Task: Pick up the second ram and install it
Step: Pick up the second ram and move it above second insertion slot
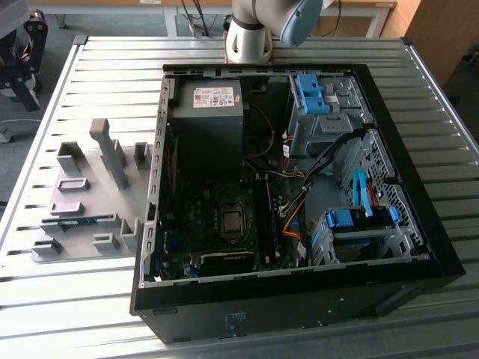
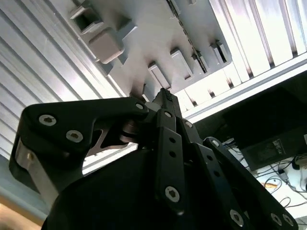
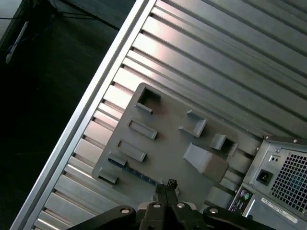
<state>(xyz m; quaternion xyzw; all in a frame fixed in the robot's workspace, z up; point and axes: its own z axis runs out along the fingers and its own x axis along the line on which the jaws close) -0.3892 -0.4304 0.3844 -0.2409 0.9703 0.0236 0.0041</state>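
**Ram in holder, pincer shut and empty above it**

Ram [image 1: 72, 221] sits in the lower left of the exterior view's frame. It is slotted between grey blocks on the plate [image 1: 97, 176] and seems to stand on its long edge. The plate lies on the slatted surface [image 1: 90, 299], just beside the open case [image 1: 299, 303].

In both wrist views my pincer [image 3: 169, 185] [image 2: 163, 96] hangs well above the plate. Its fingers are pressed together on nothing, and they point down near the ram [image 3: 132, 170].

I judge the stick light and stiff but brittle: a thin board that would crack if twisted, with smooth faces that could slip. I would pinch across its thin width near mid-length, high on the exposed edge. That keeps the grip clear of the contact edge and the chips.
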